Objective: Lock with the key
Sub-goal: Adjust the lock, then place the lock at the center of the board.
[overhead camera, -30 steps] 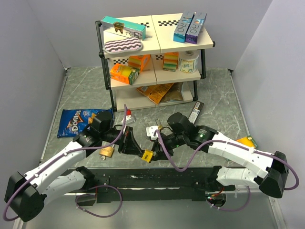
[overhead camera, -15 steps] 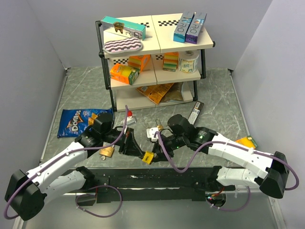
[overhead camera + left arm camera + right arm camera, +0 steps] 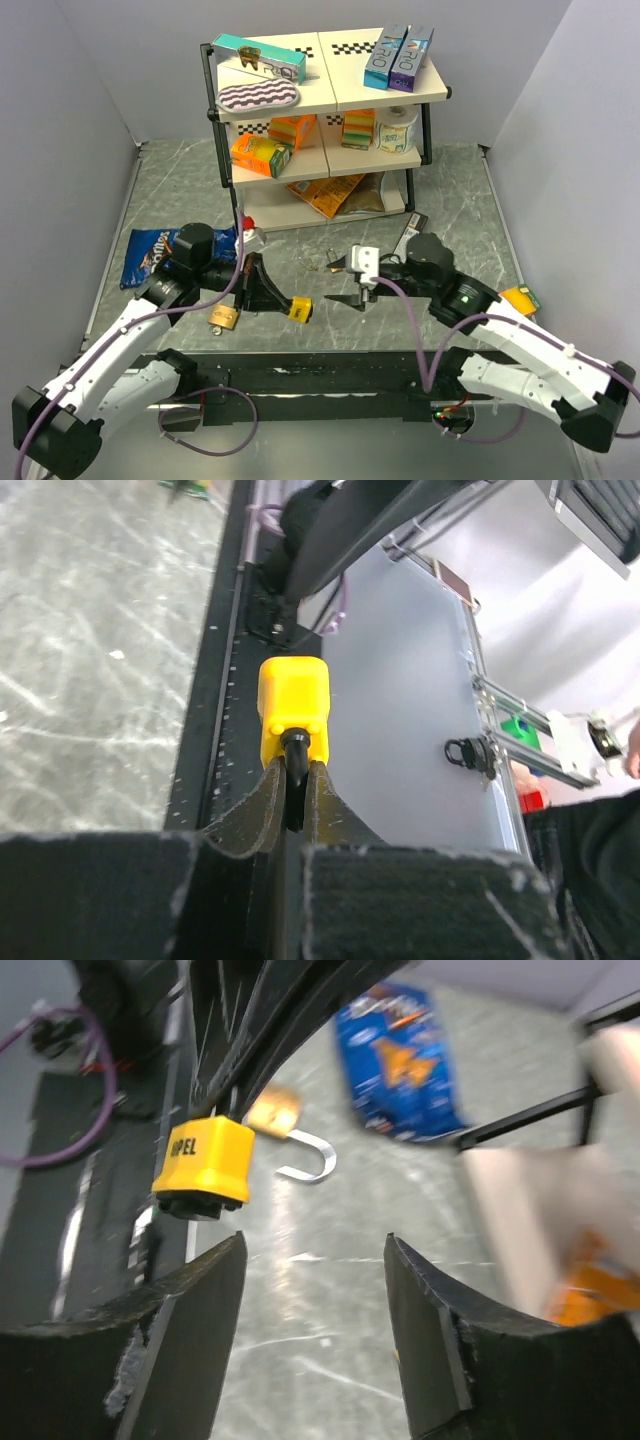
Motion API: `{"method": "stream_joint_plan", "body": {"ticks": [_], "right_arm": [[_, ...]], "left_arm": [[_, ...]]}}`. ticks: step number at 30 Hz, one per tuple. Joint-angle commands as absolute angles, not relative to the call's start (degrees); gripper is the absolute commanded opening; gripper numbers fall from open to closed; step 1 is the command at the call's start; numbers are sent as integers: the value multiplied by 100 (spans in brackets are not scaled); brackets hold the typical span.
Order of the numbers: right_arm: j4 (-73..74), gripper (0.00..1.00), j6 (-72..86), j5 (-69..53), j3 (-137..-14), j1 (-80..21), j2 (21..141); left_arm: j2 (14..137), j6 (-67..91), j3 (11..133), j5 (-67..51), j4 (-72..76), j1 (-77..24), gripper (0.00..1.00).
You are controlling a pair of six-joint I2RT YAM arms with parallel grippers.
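- Both arms have drawn apart in the last second. My right fingers (image 3: 343,283), which were up against the yellow padlock (image 3: 298,310), have backed off toward 3 o'clock. They now gape wide with nothing between them.
- My left fingers (image 3: 272,298) are clenched on the padlock's black shackle and have carried it a little toward 10 o'clock. The yellow body sticks out past the tips toward 3 o'clock and looks to be held off the bench (image 3: 450,190).
- My read is that the meeting at the lock has broken off. The right wrist view shows the padlock's dark underside with no key in it, so I cannot tell whether anything was turned.
- A small metal piece (image 3: 334,265) sits just beside my right fingers at their 9 o'clock. It may be the key, but it is too small to be sure, and I cannot tell whether it lies on the bench.
- The black rail (image 3: 320,375) runs along the near edge at 6 o'clock, close under the padlock.
- A brass padlock (image 3: 224,318) with its shackle swung open lies at 9 o'clock of the yellow one, just beside my left arm.
- A blue chip bag (image 3: 150,255) lies at 10 o'clock, and the shelf rack (image 3: 222,130) stands at 12 o'clock, well apart.
- Open bench lies between my two sets of fingers and on toward the rack. I judge that to be the safest room for coming back together.
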State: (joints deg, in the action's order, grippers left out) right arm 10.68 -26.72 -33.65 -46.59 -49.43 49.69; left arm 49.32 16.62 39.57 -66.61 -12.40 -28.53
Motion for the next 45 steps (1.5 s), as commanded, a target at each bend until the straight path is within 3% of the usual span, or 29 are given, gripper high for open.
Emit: {"method": "stream_joint_plan", "body": {"ticks": [1, 8, 13, 15, 20, 25, 30, 41, 45], "right_arm": [[861, 68, -2673, -3217, -4614, -4790, 4562], [1721, 65, -1882, -3716, -5131, -4377, 4982], [2408, 77, -978, -4253, -6002, -4280, 5772], [2408, 83, -862, -3948, -6221, -4289, 5906], [2303, 87, -1422, -2604, -6504, -4543, 6064], [2522, 89, -2469, -2119, -6653, -5140, 6265], [2042, 97, -2837, -1943, -6408, -5501, 6547], [1169, 93, -3270, -1758, -6100, -5889, 7075], [967, 86, -3348, -1626, -6038, -5933, 7207]], "left_arm": [[4939, 1406, 4307, -7110, -1179, -2384, 1], [5027, 1839, 4359, -7182, -640, -2180, 1], [5378, 958, 4816, -6812, -1827, -2180, 1], [5510, 1220, 4851, -6672, -1828, -2180, 1], [5774, 2116, 4834, -6100, -1819, -2188, 1], [5871, 2995, 4790, -5696, -1705, -2197, 1], [5827, 3313, 4764, -5494, -1687, -2206, 1], [5731, 3832, 4579, -5221, -1609, -2215, 1], [5678, 3867, 4544, -5195, -1600, -2215, 1]]}}
